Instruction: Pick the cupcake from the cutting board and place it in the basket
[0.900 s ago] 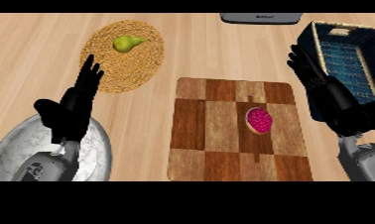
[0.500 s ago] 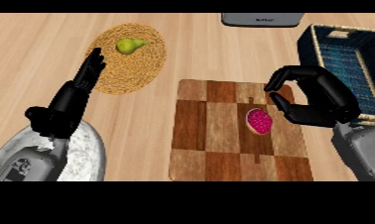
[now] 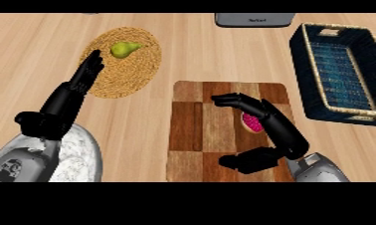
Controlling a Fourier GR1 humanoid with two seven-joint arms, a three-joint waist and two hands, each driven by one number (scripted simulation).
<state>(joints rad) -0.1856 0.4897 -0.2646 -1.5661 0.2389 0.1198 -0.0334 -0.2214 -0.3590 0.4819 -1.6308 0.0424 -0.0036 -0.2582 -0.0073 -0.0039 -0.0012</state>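
A pink cupcake lies on the checkered wooden cutting board, towards its right side. My right hand hovers over it, fingers curved above and to the left, thumb low near the board's front; part of the cupcake is hidden and nothing is gripped. The dark blue basket with a wicker rim stands at the right, holding nothing I can see. My left hand rests open at the left, fingers pointing up over the edge of a woven mat.
A round woven mat at the upper left carries a green pear. A grey appliance sits at the back edge. A grey-white rounded shape fills the lower left corner. Bare wooden counter lies between board and basket.
My right hand has swung left from the basket side and come down over the cupcake, fingers curving round it. The left hand has barely shifted.
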